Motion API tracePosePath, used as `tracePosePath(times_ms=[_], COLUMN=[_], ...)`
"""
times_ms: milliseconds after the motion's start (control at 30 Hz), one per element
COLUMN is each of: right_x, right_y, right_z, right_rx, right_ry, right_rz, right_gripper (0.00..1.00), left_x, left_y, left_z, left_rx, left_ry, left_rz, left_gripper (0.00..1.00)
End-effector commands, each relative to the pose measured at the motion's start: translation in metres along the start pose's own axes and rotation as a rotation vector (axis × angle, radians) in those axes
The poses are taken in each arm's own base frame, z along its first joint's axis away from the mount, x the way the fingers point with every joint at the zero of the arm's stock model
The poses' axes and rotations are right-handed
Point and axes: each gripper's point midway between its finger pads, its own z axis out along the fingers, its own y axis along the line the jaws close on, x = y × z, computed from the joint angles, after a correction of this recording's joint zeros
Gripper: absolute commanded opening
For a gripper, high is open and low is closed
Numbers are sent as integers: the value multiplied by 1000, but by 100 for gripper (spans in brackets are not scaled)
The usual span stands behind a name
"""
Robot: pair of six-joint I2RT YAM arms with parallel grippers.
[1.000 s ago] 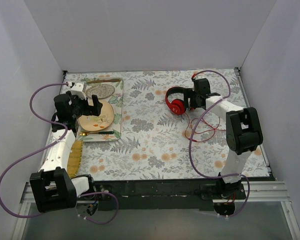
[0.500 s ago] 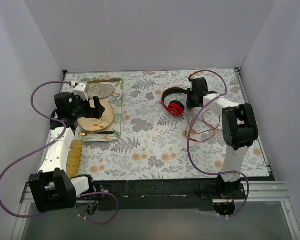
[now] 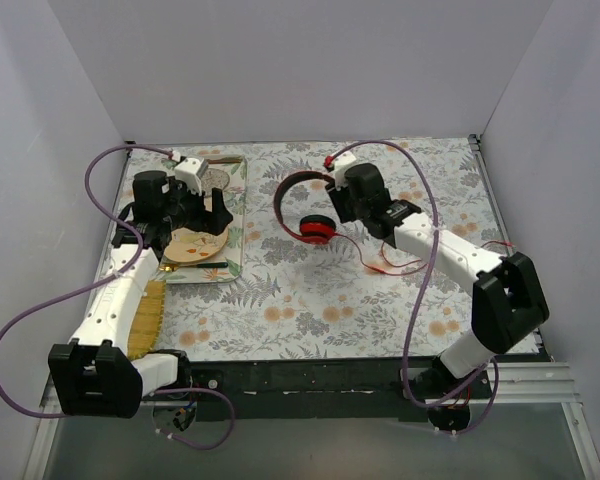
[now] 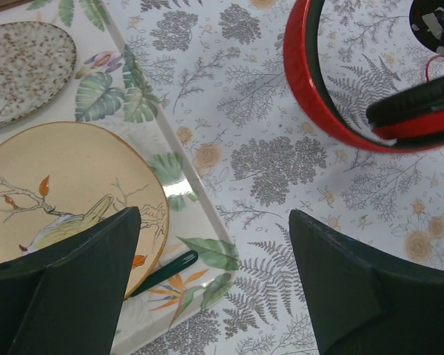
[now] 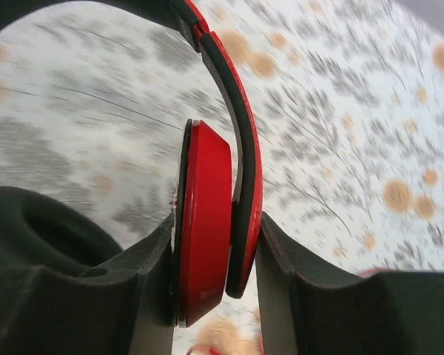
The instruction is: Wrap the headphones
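Headphones (image 3: 318, 230), one pair, in right hand (image 3: 337, 207)

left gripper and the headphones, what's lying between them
Left wrist view: below the open left gripper runs the tray rim, then only bare floral tablecloth up to the headphones.

Left wrist view: headphones (image 4: 300, 74) cut by top and right edges, speckled plate (image 4: 22, 70) cut by left edge, green handle (image 4: 163, 271) partly hidden. Right wrist view: tablecloth (image 5: 340, 111) blurred, headband (image 5: 233, 96) runs off the top. Top view: my right gripper (image 3: 340, 205) hides one earcup.
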Motion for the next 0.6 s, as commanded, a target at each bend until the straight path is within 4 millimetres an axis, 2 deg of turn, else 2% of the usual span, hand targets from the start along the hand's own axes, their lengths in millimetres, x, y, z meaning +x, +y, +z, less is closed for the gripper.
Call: tracePosePath(times_ms=[0,67,100,233,433,567], right_x=[-80,-93,-94,-102,-118,-125], right_y=[54,71,87,110,125,126], right_z=[-44,-53,-57,-63,-78,-86], right_rx=[-87,-122,-149,-164,-219,-233], right_ry=[-264,-291,-288,-291,-343,-366], right_rz=[-66,-88,-113,-161,-162,-159], right_gripper=[1,1,1,1,1,1], left_x=[-18,-29,-34,-42,-8,1], left_y=[-8,-19,-23,-35,-29,-16], left_z=[1,0,-2,-9,6,14], left_rx=[-35,-18,-8,33,24,-53], left_ry=[-16,-41,-53,-80,5,42], left_rz=[33,51,54,54,59,115], left_gripper=[82,82,83,83,78,72])
